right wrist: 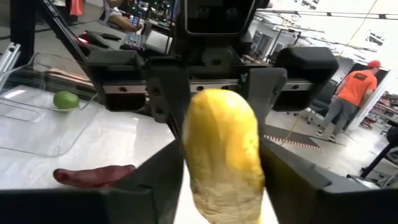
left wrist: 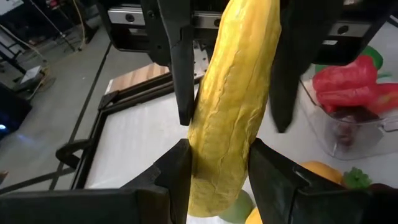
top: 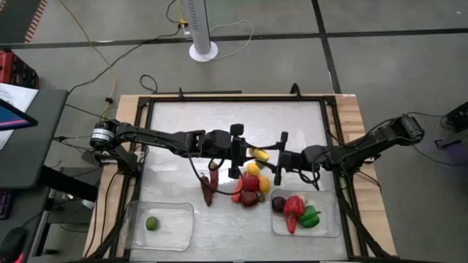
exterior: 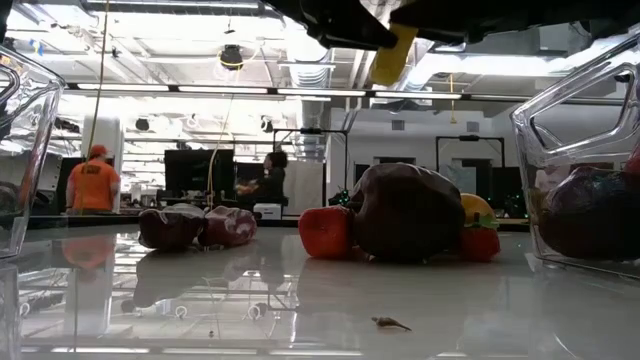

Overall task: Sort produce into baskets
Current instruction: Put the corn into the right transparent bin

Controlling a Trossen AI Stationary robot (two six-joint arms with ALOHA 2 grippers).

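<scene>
- Above the middle of the white table (top: 183, 131), we meet both arms over a handover: a long yellow vegetable (top: 258, 154), ridged like a corn cob or squash, hangs in the air between the two grippers, clear of the pile below.
- The left gripper (top: 235, 151) is clamped on one end of the vegetable; its wrist view shows both dark fingers (left wrist: 177, 174) pressed against the yellow skin.
- The right gripper (top: 280, 157) faces it from the other side with its fingers set either side of the other end. They look to be in contact, but we cannot tell whether the grip is firm.
- We judge that the pass goes well only if the left fingers let go after the right hold is sure; the piece is glossy and long, so an early release could let it tip into the pile.
- We also judge that the two wrists should hold level and in line until then, since a twist would lever the piece out.
- Both arms reach in high and nearly straight from opposite table edges, grippers almost nose to nose.
- The right basket (top: 329, 228) holds red and green peppers and a dark piece; the left basket (top: 131, 219) holds a lime (top: 152, 223).
- Loose produce (top: 250, 186) sits between the baskets, with a dark red chilli (top: 208, 188) just beside it.
</scene>
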